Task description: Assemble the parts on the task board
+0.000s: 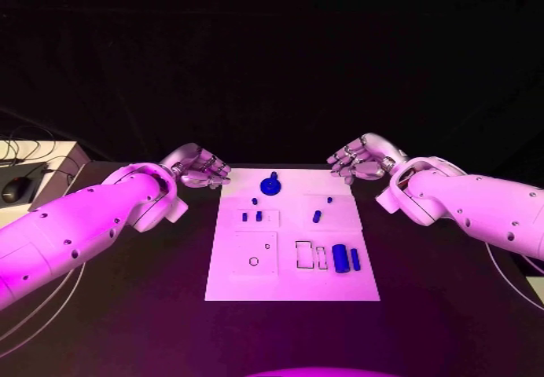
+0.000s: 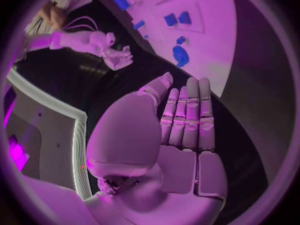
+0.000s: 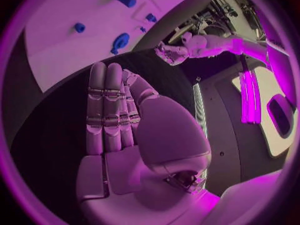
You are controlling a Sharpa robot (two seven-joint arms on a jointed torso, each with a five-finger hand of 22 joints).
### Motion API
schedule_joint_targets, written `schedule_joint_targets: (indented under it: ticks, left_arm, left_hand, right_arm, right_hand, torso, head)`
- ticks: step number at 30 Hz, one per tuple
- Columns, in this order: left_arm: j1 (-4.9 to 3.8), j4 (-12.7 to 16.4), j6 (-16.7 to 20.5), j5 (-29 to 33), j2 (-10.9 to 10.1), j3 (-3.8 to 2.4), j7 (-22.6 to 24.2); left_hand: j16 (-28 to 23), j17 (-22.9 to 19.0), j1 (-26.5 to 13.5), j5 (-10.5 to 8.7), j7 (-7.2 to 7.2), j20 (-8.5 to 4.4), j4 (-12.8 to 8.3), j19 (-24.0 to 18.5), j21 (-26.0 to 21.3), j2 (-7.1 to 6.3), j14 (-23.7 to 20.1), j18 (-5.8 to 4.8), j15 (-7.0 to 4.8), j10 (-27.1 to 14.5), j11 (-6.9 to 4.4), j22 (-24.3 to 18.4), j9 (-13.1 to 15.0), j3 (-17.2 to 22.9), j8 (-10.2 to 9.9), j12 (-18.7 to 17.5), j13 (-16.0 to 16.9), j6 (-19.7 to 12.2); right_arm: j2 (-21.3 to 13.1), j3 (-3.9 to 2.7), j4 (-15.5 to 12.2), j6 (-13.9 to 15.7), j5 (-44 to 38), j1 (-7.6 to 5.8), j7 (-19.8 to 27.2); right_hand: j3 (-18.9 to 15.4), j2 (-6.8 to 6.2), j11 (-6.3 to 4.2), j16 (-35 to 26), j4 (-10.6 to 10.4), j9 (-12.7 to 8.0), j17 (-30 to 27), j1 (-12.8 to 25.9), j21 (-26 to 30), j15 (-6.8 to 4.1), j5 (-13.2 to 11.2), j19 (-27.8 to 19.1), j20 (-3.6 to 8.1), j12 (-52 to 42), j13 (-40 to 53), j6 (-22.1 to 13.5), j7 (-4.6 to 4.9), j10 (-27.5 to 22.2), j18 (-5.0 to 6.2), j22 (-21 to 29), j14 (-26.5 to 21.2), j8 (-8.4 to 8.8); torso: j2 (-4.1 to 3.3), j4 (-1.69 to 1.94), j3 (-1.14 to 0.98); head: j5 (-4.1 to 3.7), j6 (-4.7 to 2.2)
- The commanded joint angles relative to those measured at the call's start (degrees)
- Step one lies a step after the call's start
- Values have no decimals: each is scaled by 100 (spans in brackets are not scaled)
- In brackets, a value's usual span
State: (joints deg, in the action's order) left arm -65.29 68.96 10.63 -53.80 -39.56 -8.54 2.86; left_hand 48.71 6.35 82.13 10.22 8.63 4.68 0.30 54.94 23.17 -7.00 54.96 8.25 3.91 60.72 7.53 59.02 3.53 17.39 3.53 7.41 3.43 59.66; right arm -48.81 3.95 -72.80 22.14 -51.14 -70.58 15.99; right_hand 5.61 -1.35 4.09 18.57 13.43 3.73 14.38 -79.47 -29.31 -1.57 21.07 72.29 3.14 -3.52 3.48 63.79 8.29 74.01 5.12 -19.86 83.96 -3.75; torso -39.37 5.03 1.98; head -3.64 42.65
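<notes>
The white task board (image 1: pixel 292 279) lies in the middle of the black table. A round blue part with a knob (image 1: pixel 271 185) sits at its far edge, and several small blue pieces (image 1: pixel 259 216) stand in the middle rows. Two blue cylinders (image 1: pixel 340 258) lie side by side near the right edge. My left hand (image 1: pixel 199 167) hovers off the board's far left corner and my right hand (image 1: pixel 361 159) off its far right corner. Both hold nothing, with fingers partly closed: left hand (image 2: pixel 184 120), right hand (image 3: pixel 115 110). The round blue part (image 2: pixel 180 55) (image 3: pixel 120 40) lies beyond the fingertips.
A pale box with a computer mouse (image 1: pixel 16 188) and cables stands at the table's far left. A thin cable (image 1: pixel 512 275) runs along the right side. Bare black table flanks the board on both sides and in front.
</notes>
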Motion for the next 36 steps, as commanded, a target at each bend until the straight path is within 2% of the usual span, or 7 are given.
schedule_joint_targets:
  ticks: [1,4,6,9,14,20,36]
  left_arm:
    - [115,196,-132,2889,-190,-6,840]
    - [196,346,-285,3499,-356,-20,1077]
    - [237,420,-317,3715,-436,-28,1178]
    - [292,531,-315,3974,-552,-37,1299]
    - [345,677,-299,4111,-646,-42,1414]
    - [376,797,-267,4113,-686,-44,1537]
    - [390,831,-191,4117,-701,-46,1546]
  left_hand:
    - [-678,-231,-263,-108,-166,182,233,-351,-638,42,-208,-201,110,261,-51,-501,9,-345,17,-27,-11,171]
    - [-2488,-251,38,-142,-155,356,235,-253,-1785,259,311,-292,184,534,-79,-1764,-1,-1009,-3,-392,-4,160]
    - [-3279,-229,53,-166,-106,371,289,-29,-1942,349,641,-301,218,541,-45,-2302,4,-1332,7,-396,-2,188]
    - [-3812,-203,170,-155,-119,370,253,85,-1956,396,863,-308,221,549,-49,-2789,-1,-1504,-5,-405,-6,184]
    - [-4123,-141,249,-149,-93,344,242,198,-1939,456,1033,-330,216,557,-59,-3263,2,-1604,1,-403,-5,193]
    - [-4294,-81,245,-147,-80,352,241,310,-1932,511,1000,-347,258,453,-27,-3881,2,-1848,1,-388,1,188]
    - [-4282,-42,278,-147,-44,351,178,480,-1905,584,944,-352,271,410,-9,-4698,2,-2023,2,-391,0,173]
  right_arm:
    - [-69,4,-81,-360,-1867,44,-786]
    - [-103,7,-115,-385,-2471,79,-1122]
    - [-108,12,-125,-392,-2776,100,-1300]
    - [-88,34,-126,-297,-3235,142,-1555]
    - [-26,51,-125,-154,-3731,215,-1814]
    - [89,62,-106,-43,-4016,297,-1970]
    - [361,82,26,-52,-4099,404,-2022]
  right_hand:
    - [-19,17,-52,85,30,-3,165,57,-281,-27,-41,-108,-2,11,3,38,5,2,139,-241,213,14]
    - [1,-8,-16,202,36,-3,287,118,-407,-28,-105,-82,-11,12,-2,47,6,-167,185,-345,247,15]
    - [17,-27,-7,317,36,-3,379,157,-470,-30,-160,-63,-19,15,-5,52,0,-227,209,-399,258,15]
    - [35,-65,0,579,-31,-2,577,274,-548,-32,-284,-14,-41,13,-4,54,-14,-281,238,-474,247,14]
    - [114,-164,0,1396,-130,-1,1067,351,-796,-51,-329,204,-25,12,-5,21,-41,-362,287,-681,248,13]
    - [393,-339,25,2731,-348,5,1777,367,-1509,-38,-334,255,-37,14,-6,10,-42,-414,389,-1499,11,2]
    - [621,-542,53,3424,-664,-1,1750,266,-2039,13,-326,338,-103,6,-4,-20,-4,-534,423,-2746,-135,18]
  torso:
    - [14,-7,14]
    - [30,-6,28]
    - [44,-2,41]
    - [61,-2,53]
    - [78,9,70]
    - [68,3,65]
    - [61,0,54]
  head:
    - [-68,-29]
    - [-87,-31]
    - [-101,-19]
    - [-97,-22]
    - [-105,-13]
    - [-80,-14]
    - [-95,33]
